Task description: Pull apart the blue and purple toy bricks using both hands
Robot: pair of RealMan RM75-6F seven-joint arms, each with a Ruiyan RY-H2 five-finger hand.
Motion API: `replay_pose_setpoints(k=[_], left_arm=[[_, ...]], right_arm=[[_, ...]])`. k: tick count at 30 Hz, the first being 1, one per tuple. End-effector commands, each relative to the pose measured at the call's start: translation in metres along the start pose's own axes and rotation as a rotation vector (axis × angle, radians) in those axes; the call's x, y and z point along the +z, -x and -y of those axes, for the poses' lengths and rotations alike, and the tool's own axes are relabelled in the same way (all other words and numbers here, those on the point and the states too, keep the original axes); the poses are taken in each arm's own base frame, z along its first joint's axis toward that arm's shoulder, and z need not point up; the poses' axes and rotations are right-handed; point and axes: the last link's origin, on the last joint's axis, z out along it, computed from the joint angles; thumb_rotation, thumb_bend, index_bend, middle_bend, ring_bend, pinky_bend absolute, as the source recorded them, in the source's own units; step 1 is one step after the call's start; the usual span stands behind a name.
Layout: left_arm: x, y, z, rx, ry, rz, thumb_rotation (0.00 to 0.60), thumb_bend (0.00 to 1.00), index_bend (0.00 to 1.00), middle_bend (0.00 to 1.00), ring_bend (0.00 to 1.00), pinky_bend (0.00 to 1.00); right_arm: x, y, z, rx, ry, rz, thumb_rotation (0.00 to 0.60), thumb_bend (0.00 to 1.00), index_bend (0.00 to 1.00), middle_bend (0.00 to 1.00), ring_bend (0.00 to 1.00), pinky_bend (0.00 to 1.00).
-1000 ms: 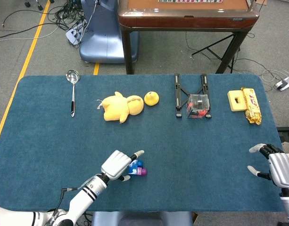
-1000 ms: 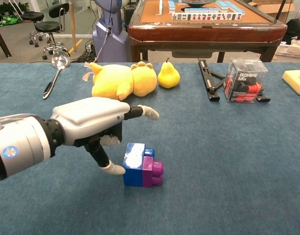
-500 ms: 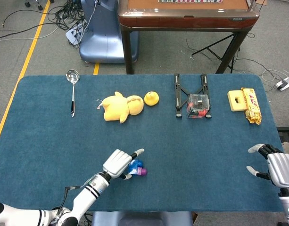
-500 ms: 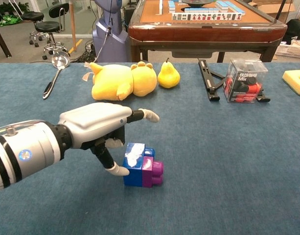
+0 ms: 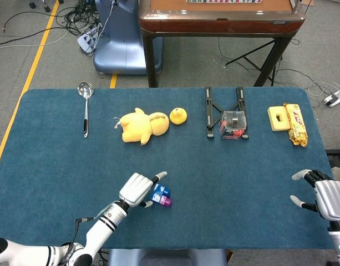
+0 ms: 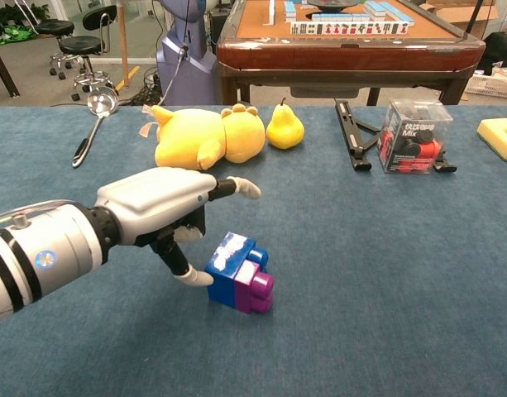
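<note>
Near the front edge of the blue surface point(image 5: 225, 188), left of centre, lie the joined blue brick point(image 6: 227, 269) and purple brick point(image 6: 257, 290), turned at an angle. Left hand point(image 6: 158, 211) sits just left of the pair, fingers point(image 6: 241, 187) spread; one lower fingertip touches the blue brick's side, and nothing is held. Right hand point(image 5: 325, 197) rests at the near right edge, well apart from the bricks, fingers parted and holding nothing. Farther back, from left to right: a metal ladle point(image 5: 85, 105), a yellow plush toy point(image 6: 208, 136) with a yellow pear point(image 6: 284, 126) beside it, a black stand point(image 5: 224, 111) bearing a clear box point(image 6: 413, 135), and a pale foam block point(image 5: 279, 117) next to a wrapped snack point(image 5: 296, 125).
</note>
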Motion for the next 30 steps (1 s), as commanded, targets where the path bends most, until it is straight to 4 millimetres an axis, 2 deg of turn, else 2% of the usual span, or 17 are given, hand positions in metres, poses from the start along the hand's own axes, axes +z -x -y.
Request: replay_pose_setpoints(k=[1,4,15,30], left_arm=[[0.000,-0.001,-0.001,0.014,0.015,0.004,0.600,0.00,0.22,1.00,1.00,1.00],[0.003,-0.002,-0.003,0.030,0.023,0.006,0.600,0.00,0.25,1.00,1.00,1.00],[0.014,-0.001,-0.011,0.122,-0.003,0.043,0.600,0.00,0.28,1.00,1.00,1.00],[0.017,-0.005,-0.011,0.161,-0.028,0.082,0.600,0.00,0.35,1.00,1.00,1.00]], right_arm=[[0.000,0.000,0.001,0.000,-0.003,0.001,0.600,0.01,0.45,0.42,0.34,0.49],[0.001,0.001,0.002,0.000,-0.004,0.003,0.600,0.01,0.45,0.42,0.34,0.49],[0.001,0.002,0.000,0.001,0.002,0.000,0.600,0.01,0.45,0.42,0.34,0.49],[0.002,0.004,-0.004,0.008,0.006,0.006,0.600,0.01,0.45,0.42,0.34,0.49]])
